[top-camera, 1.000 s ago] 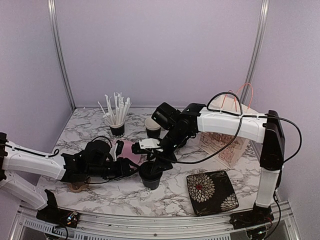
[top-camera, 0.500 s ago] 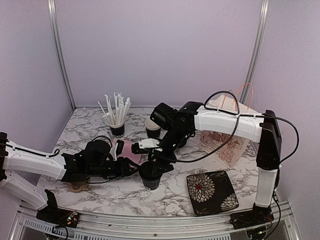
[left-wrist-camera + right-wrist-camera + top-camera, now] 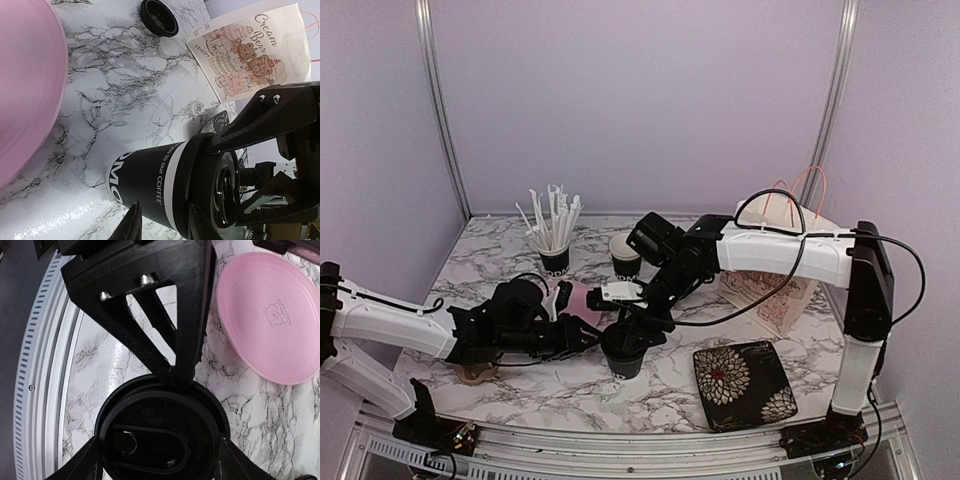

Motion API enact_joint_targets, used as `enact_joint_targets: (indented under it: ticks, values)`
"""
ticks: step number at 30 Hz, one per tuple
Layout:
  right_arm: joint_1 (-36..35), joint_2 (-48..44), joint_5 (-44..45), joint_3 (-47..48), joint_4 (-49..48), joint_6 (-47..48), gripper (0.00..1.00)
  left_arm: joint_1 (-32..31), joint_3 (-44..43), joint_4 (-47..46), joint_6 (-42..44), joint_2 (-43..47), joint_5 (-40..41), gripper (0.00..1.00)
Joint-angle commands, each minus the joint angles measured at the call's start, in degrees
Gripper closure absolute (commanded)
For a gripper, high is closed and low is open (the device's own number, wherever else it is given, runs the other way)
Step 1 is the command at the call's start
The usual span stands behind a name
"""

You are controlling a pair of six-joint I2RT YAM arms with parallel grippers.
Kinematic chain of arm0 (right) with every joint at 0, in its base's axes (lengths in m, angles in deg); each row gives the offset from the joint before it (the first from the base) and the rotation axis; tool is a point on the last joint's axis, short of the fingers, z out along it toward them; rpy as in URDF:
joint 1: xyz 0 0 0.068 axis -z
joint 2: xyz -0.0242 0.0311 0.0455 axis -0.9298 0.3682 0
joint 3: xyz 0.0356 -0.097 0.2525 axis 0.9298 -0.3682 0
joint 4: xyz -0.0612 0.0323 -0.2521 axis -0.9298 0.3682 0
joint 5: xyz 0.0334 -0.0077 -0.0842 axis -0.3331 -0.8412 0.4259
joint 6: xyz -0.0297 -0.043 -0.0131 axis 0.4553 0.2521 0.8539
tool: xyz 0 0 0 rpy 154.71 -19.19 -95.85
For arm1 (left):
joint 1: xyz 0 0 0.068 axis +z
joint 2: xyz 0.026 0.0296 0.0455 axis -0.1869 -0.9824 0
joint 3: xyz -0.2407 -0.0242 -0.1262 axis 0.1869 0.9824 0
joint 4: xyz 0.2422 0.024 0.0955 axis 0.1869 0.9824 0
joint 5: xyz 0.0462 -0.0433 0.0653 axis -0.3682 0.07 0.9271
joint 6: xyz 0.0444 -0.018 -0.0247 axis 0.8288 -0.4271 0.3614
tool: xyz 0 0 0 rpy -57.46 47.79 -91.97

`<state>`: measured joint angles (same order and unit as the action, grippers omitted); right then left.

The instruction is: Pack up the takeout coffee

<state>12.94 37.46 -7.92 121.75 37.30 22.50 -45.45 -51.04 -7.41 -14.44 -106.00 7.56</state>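
Note:
One takeout coffee cup stands near the table's front, black with a white band and a black lid on top. My right gripper comes down from above, its fingers against both sides of the lid's rim. My left gripper is at the cup's left side. One of its fingers touches the cup wall; the other is not clearly seen. A second cup stands open and lidless farther back. A loose black lid lies on the marble.
A pink plate lies just left of the lidded cup. A black cup of white sticks stands at the back left. A printed paper bag is at the right, a dark floral plate at the front right, and a brown carrier under the left arm.
The right arm and the lidded cup have barely moved. The left gripper stays at the cup's side.

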Motion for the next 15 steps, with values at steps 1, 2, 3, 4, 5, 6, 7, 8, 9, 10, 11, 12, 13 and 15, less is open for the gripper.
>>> enact_joint_targets:
  ticks: [1,2,3,4,5,6,7,8,9,10,11,12,13,15]
  values:
    - [-1.5,2.3,5.1,-8.5,-1.7,1.3,0.45,0.1,0.6,3.0,-0.3,-4.7,-3.3,0.69]
    - [-1.4,2.0,5.3,-10.0,-2.6,1.5,0.46,0.1,1.0,2.9,-0.6,-5.4,-3.6,0.69]
    - [-1.5,1.7,5.5,-11.3,-3.4,1.6,0.46,0.1,1.3,2.9,-0.8,-6.4,-3.9,0.71]
    - [-1.4,1.5,5.7,-12.6,-4.2,1.8,0.47,0.3,1.8,2.9,-1.1,-7.2,-4.3,0.74]
    - [-1.5,1.3,5.8,-13.6,-4.9,2.0,0.47,0.5,2.2,3.0,-1.2,-8.4,-4.5,0.78]
    - [-1.5,1.3,5.8,-14.8,-5.6,2.1,0.47,0.8,3.0,3.0,-1.7,-9.6,-5.0,0.79]
    - [-1.5,1.5,5.8,-15.7,-6.1,2.3,0.47,1.0,4.1,3.0,-2.3,-11.0,-5.5,0.79]
    - [-1.5,1.6,5.8,-16.4,-6.6,2.6,0.47,1.2,4.9,3.0,-3.0,-12.6,-5.9,0.8]
    - [-1.5,1.8,5.6,-17.2,-7.1,2.7,0.48,1.4,5.6,2.9,-3.6,-14.3,-6.4,0.8]
    - [-1.5,1.9,5.5,-18.0,-7.7,2.9,0.48,1.6,6.3,2.5,-4.1,-16.3,-7.3,0.8]
    - [-1.5,2.2,5.5,-18.7,-8.1,3.1,0.48,1.6,6.8,1.8,-4.5,-18.1,-8.1,0.8]
    - [-1.5,2.4,5.5,-19.2,-8.4,3.2,0.49,1.6,7.3,0.7,-4.9,-19.7,-8.8,0.81]
    - [-1.5,2.6,5.5,-19.8,-8.7,3.3,0.5,1.6,7.7,0.0,-5.3,-20.8,-9.3,0.81]
    - [-1.5,2.6,5.7,-20.7,-9.3,3.3,0.51,1.6,7.9,-0.6,-5.5,-20.6,-9.3,0.83]
